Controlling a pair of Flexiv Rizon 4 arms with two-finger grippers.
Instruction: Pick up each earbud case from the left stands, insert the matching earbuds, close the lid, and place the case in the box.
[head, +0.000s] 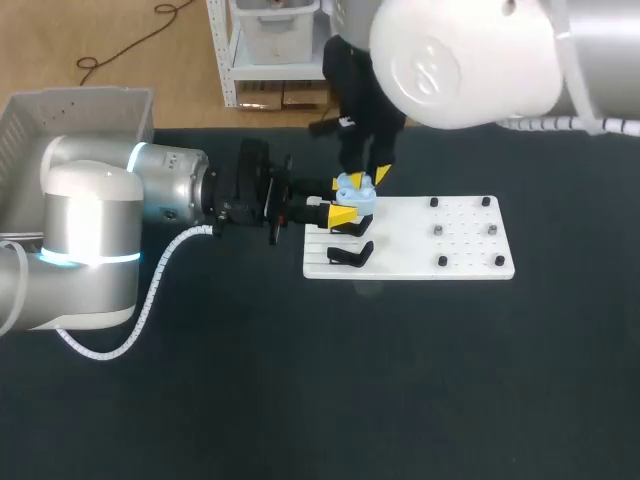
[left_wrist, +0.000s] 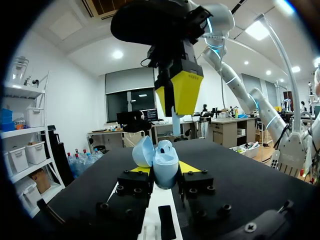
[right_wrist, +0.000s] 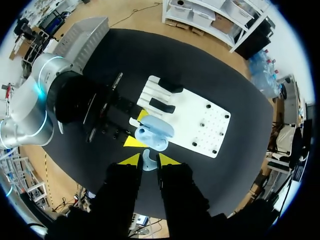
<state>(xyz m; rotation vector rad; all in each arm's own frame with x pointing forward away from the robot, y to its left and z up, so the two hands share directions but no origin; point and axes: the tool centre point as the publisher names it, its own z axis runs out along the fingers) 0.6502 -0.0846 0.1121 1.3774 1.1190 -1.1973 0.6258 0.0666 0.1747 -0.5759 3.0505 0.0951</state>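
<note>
Lining up, mid-frame
My left gripper (left_wrist: 164, 172) clamps the lid-open pale blue plastic earbud case (left_wrist: 161, 159); my right gripper (right_wrist: 149, 161) pinches a small blue earbud (right_wrist: 148, 157) — off-centre, it could jam

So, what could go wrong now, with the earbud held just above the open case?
The right pincer holds the small pale blue plastic earbud only by its tips; if it meets the socket badly, it may slip and fall on the flat white plastic board.
The left pincer grips the open pale blue plastic earbud case from the sides; a downward push may tilt it.
</note>
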